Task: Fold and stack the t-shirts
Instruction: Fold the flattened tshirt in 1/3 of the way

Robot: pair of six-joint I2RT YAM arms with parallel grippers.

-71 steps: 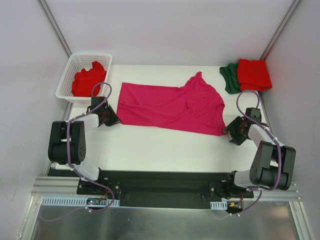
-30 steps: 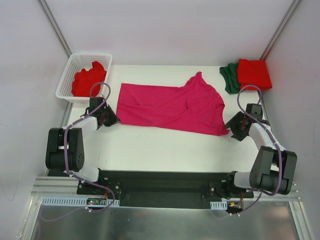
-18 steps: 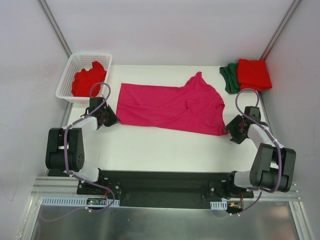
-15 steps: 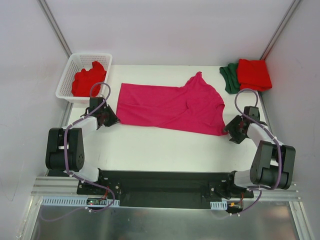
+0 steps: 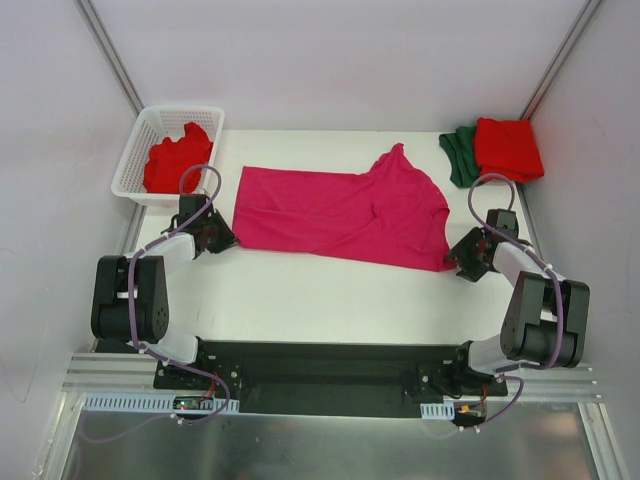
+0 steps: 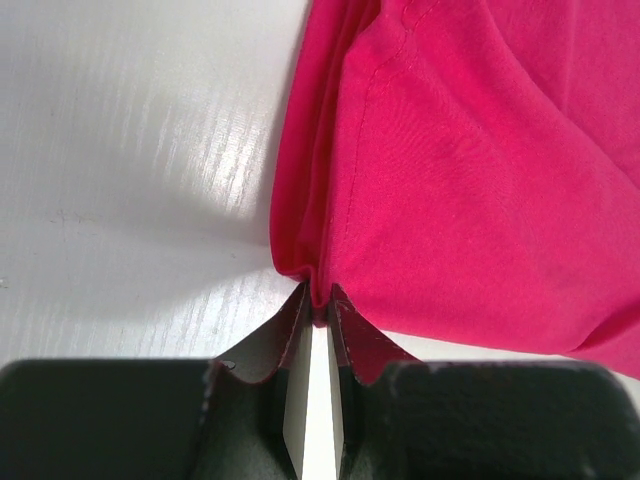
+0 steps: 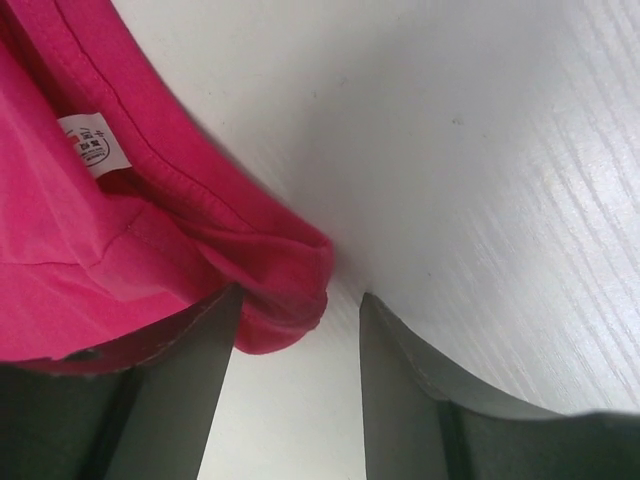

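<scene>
Fingers (image 6: 262, 352) of the left gripper (image 6: 320, 302) are pressed together on the near-left corner of the magenta-pink soft cloth t-shirt (image 5: 340, 215), with a small bunch of hem pinched at their tips. Fingers (image 7: 180, 390) of the right gripper (image 7: 300, 305) stand spread. The shirt's rolled near-right corner lies between them, touching one finger and clear of the other.

We judge the step in hand to be securing both near corners before a fold. To do it well:

1. We seat the right corner deeper between the spread fingers, so that every layer of the roll is taken in.
2. We close the right fingers fully before any lift.
3. We raise both corners level, keeping the near edge taut.

The shirt lies folded in half lengthwise on the white table (image 5: 320, 300), between the two arms. Its long axis runs left to right, the right end slightly nearer the bases. The straight stitched hem faces the left arm. A sleeve peaks at the far right, and a white label shows at the right end, so we take the neck to point right.
</scene>
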